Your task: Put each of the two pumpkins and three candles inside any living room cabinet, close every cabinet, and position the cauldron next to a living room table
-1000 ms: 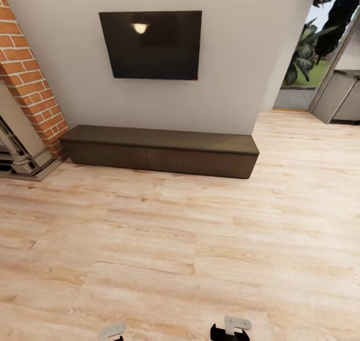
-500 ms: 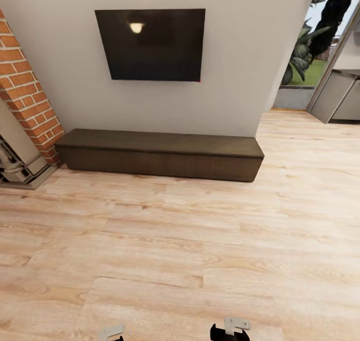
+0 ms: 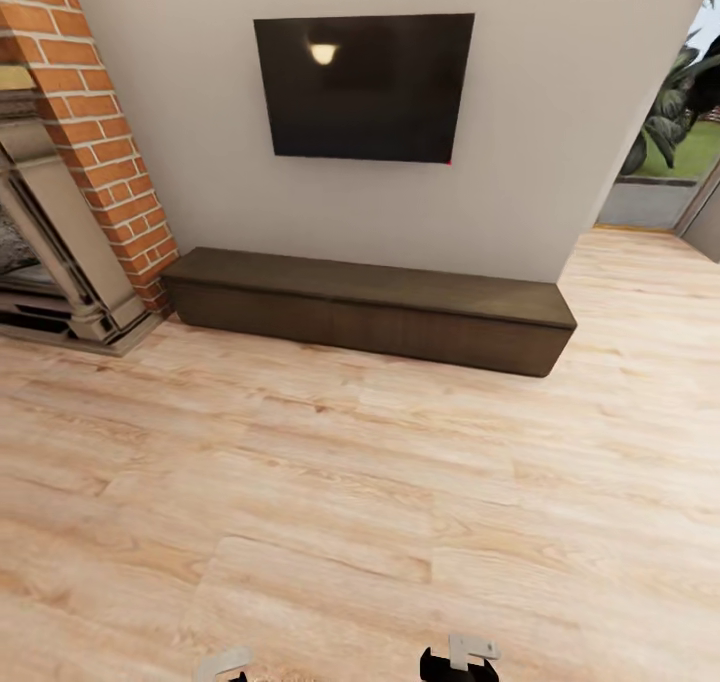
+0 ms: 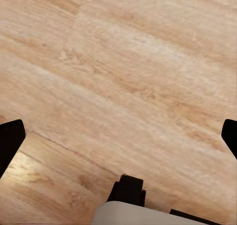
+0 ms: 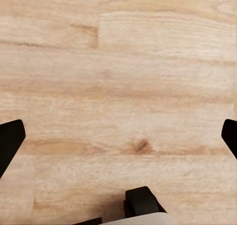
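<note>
A long, low dark-brown wooden cabinet (image 3: 370, 307) with a flat top stands against the pale grey wall (image 3: 200, 162), below a black wall-mounted television screen (image 3: 365, 87). Its front faces are flush and shut. Its left end sits just beside a red brick chimney column (image 3: 100, 132) with a grey stone fireplace surround (image 3: 60, 262) further left; its right end reaches the wall's corner, where an opening leads toward green plants (image 3: 670, 127) outside.

Between the cabinet and the robot lies a broad stretch of light wooden plank floor (image 3: 350, 492), bare all the way across, running on to the right past the cabinet's end and into the opening.

At the bottom edge of the head view only the pale grey tops of the two arms show, the left gripper (image 3: 228, 665) and the right gripper (image 3: 462, 660), both well apart from the cabinet, which stands ahead of them across the floor.

In the left wrist view the left gripper (image 4: 118, 136) has its black fingertips (image 4: 10, 143) at the opposite edges of the picture, spread wide with only floor between them. The right gripper (image 5: 118, 136) in its wrist view is likewise spread wide, its black fingertips (image 5: 10, 143) far apart, holding nothing above the planks.
</note>
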{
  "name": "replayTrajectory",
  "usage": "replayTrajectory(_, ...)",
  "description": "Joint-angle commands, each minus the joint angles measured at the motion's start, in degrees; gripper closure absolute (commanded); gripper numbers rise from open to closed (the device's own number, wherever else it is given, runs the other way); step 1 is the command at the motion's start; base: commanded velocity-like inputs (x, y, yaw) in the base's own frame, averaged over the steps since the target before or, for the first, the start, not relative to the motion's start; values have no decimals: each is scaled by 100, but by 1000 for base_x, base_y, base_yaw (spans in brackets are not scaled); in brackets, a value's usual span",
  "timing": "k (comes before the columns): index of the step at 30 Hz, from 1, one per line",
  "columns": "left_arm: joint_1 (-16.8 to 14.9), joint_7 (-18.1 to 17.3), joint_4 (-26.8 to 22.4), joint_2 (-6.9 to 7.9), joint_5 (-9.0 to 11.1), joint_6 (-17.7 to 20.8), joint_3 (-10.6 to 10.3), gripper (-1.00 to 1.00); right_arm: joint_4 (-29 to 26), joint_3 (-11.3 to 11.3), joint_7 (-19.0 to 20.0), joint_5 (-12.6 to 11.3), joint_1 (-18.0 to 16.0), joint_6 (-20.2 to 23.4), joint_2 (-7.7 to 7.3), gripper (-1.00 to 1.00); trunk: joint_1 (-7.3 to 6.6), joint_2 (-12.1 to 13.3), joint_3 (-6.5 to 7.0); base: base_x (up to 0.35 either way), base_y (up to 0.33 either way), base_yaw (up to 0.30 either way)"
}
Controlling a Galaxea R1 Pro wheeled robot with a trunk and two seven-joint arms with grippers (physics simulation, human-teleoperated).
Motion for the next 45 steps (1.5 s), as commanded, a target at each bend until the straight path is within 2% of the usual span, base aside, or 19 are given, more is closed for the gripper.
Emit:
replayTrajectory(1,-5,26,6,0,50,-21,-49,-100,1,46,-21,-61,-3,-31,-2,-100,0,-2,-4,0,0,277)
replayTrajectory(19,-5,26,6,0,50,-13,-52,-100,1,51,-21,-61,-3,-31,-2,-100,0,-2,-5,0,0,281)
replayTrajectory(27,-5,26,6,0,50,-13,-49,-100,1,202,-21,-61,-3,-31,-2,-100,0,-2,-5,0,0,285)
replayTrajectory(42,-5,26,6,-3,50,-13,-52,-100,1,216,-21,-61,-3,-31,-2,-100,0,-2,-1,0,0,286)
replayTrajectory(45,-5,26,6,-1,50,-13,-53,-100,1,216,-21,-59,-3,-31,47,-100,0,-2,8,0,0,287)
